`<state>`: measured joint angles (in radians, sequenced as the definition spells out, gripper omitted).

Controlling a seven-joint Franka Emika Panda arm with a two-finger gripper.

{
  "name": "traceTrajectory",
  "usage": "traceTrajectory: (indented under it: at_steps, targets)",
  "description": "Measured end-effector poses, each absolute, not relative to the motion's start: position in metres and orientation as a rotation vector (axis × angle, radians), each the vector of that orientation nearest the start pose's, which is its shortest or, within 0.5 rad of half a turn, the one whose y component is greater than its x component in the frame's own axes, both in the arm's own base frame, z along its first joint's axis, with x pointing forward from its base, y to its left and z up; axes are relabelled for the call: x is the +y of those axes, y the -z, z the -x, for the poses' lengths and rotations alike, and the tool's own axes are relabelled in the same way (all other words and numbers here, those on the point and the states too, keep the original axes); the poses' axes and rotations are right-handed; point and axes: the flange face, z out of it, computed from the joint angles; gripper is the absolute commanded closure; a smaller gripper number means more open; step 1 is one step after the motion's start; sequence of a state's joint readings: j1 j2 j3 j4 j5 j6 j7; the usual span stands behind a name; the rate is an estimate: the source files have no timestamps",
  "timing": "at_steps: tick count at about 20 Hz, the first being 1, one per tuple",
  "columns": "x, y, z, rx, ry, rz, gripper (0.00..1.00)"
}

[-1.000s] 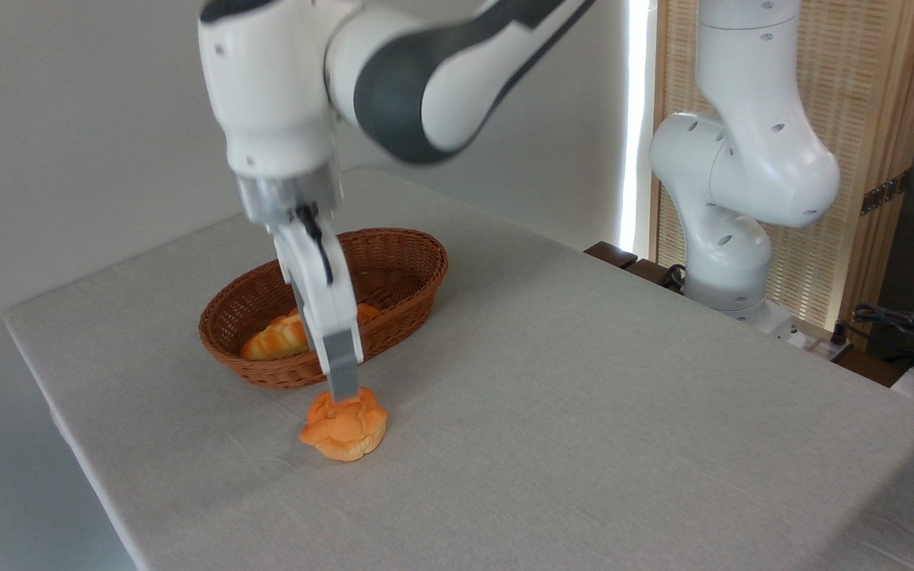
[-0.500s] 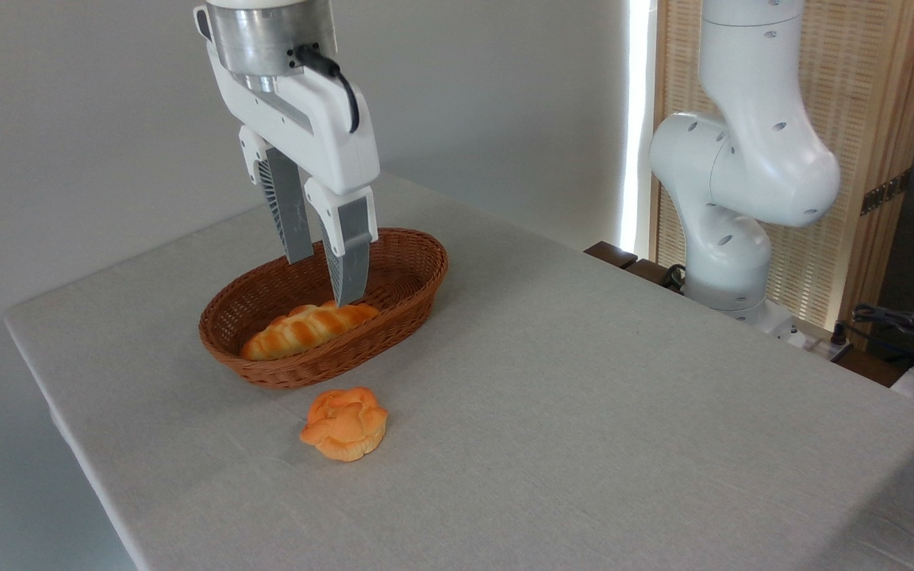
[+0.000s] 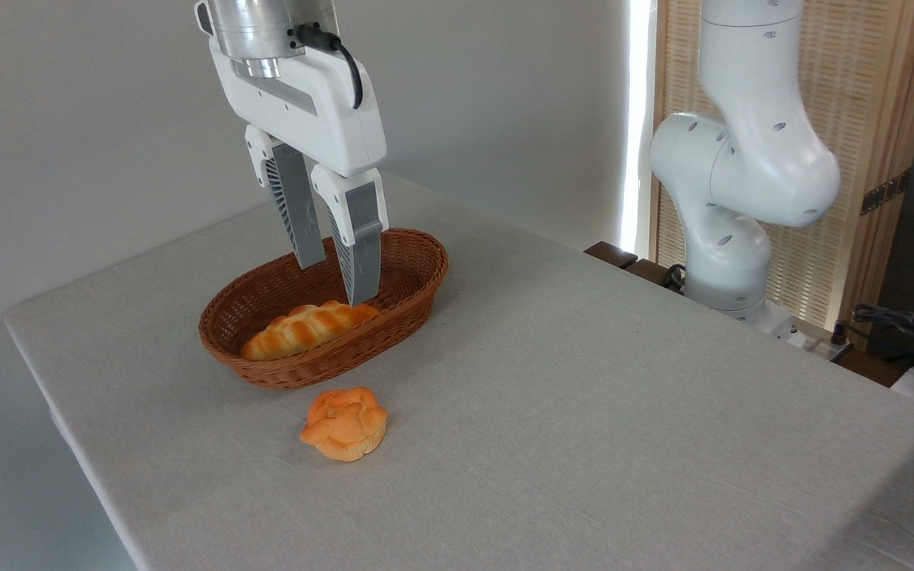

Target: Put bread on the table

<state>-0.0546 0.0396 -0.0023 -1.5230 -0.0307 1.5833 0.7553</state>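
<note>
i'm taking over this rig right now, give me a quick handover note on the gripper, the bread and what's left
Gripper: open, empty, hanging above the wicker basket, touching nothing.
Bread: the small round bun lies on the table, just in front of the basket and apart from it.
Braided loaf: inside the basket; not part of this job.
Done: the bun is out on the table and released.
Left: nothing for the placing itself, as far as this view shows; at most move the arm clear of the basket.

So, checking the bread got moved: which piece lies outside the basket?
The small round bun, on the table; the braided loaf sits inside the basket.
</note>
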Motion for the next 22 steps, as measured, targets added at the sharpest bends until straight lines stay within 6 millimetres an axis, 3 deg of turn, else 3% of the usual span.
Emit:
traceTrajectory:
  at_steps: [22]
  targets:
    - [-0.0358,-0.6298,-0.563,1.248,0.051,2.902,0.0]
